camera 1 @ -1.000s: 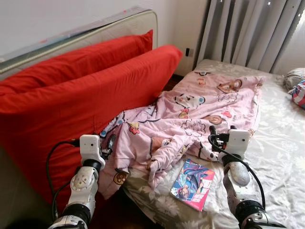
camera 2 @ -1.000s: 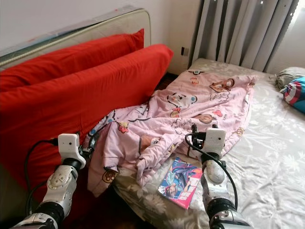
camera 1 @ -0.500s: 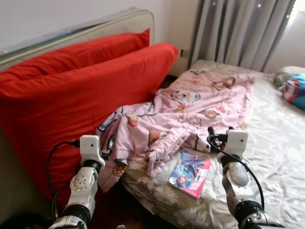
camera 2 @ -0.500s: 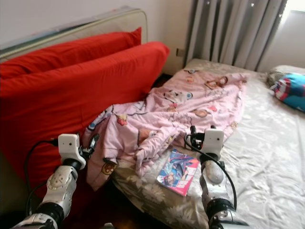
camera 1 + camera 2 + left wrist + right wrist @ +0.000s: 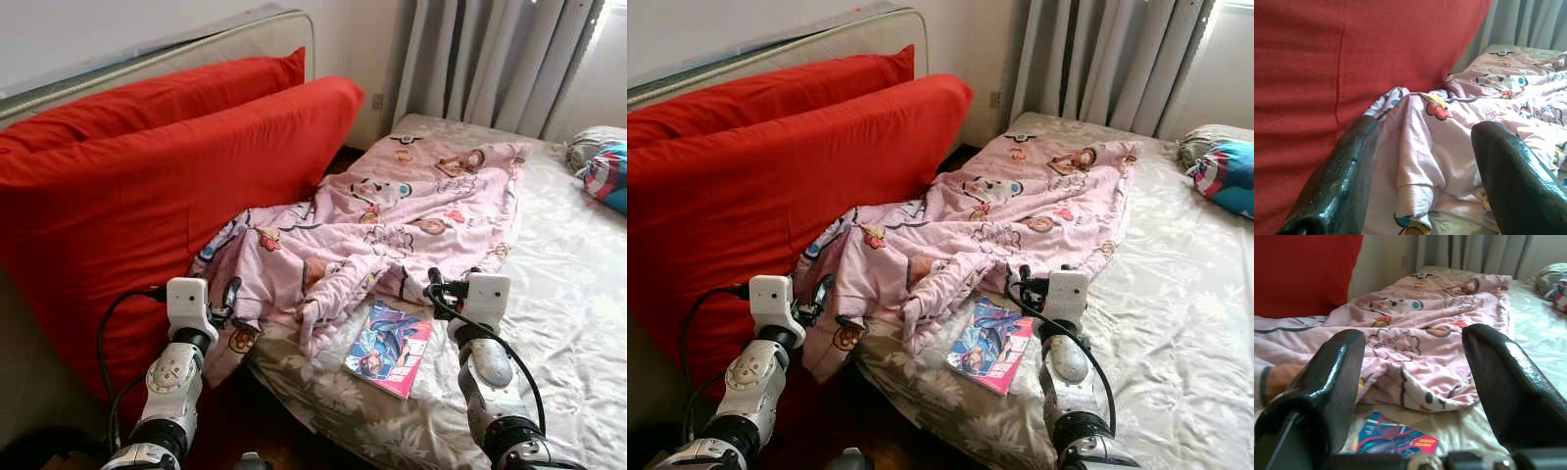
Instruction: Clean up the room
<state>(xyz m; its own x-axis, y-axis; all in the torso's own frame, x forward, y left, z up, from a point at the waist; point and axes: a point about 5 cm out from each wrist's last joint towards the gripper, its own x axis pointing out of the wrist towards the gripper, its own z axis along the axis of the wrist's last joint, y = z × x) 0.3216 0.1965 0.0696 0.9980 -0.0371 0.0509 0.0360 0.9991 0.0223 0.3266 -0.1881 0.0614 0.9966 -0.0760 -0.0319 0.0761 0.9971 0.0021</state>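
Note:
A crumpled pink cartoon blanket lies across the near side of the bed, one corner hanging off the edge by the red cushions. A colourful magazine rests flat on the floral sheet just below the blanket's hem. My left gripper is open, held low beside the bed edge and facing the blanket's hanging corner. My right gripper is open above the sheet, just right of the magazine, with the blanket ahead of it. Neither holds anything.
Two big red cushions lean against an upright mattress on the left. Grey curtains hang behind the bed. A blue and red pillow lies at the far right. Dark floor shows between cushions and bed.
The whole picture has shifted a little as the camera moved. Both grippers stay open and the blanket and magazine lie as before.

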